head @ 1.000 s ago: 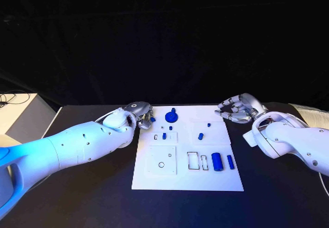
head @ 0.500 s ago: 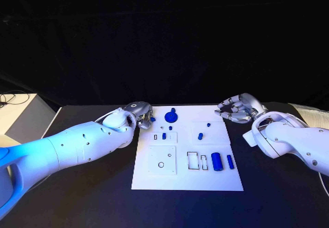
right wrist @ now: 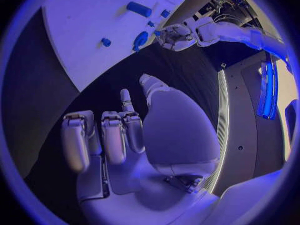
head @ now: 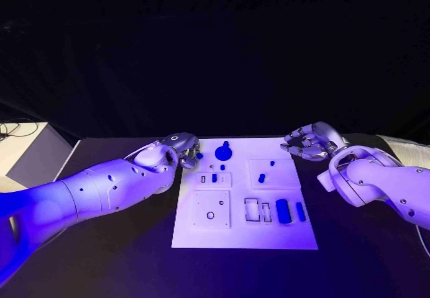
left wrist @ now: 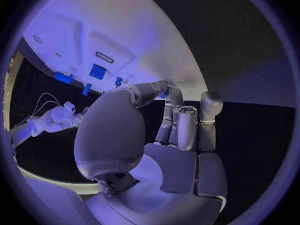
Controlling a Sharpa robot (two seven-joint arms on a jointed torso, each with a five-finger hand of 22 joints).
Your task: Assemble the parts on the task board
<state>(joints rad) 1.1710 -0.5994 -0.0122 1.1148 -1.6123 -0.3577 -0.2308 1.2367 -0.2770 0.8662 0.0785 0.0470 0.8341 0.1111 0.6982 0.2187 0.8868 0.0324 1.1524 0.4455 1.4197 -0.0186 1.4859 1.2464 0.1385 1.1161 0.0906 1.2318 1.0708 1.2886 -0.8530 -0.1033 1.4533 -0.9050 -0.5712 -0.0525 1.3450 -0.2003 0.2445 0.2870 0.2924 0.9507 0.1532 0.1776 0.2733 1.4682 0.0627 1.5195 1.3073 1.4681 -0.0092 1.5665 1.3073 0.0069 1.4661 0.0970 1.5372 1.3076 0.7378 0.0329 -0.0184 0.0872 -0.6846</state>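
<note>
Blue parts lie scattered across the white task board (head: 243,233), which sits flat in the middle of the black worktop (head: 117,254). Near the board's far edge rests a round part with a stem (head: 223,151); just beside it toward the left hand are small pieces, too small to tell apart. On a raised square plate (head: 274,174) on the right half stand two short pegs (head: 261,178). A second raised plate (head: 214,179) to its left carries one small upright peg (head: 214,177) beside a slot. Nearer the robot, a cylinder (head: 283,211) and a thinner bar (head: 301,212) lie side by side, right of two rectangular cut-outs (head: 259,210). A third plate (head: 211,210) with a round hole sits at the board's near left.

The left hand (head: 184,149) hangs at the board's far-left corner, fingers curled downward; the wrist view shows a speck of blue at the fingertips (left wrist: 164,92), but whether anything is gripped cannot be told. The right hand (head: 309,143) hovers off the board's far-right corner, above the worktop, its fingers (right wrist: 115,135) bent inward around nothing.

A pale box (head: 22,149) stands at the worktop's left edge, well apart from the board.
</note>
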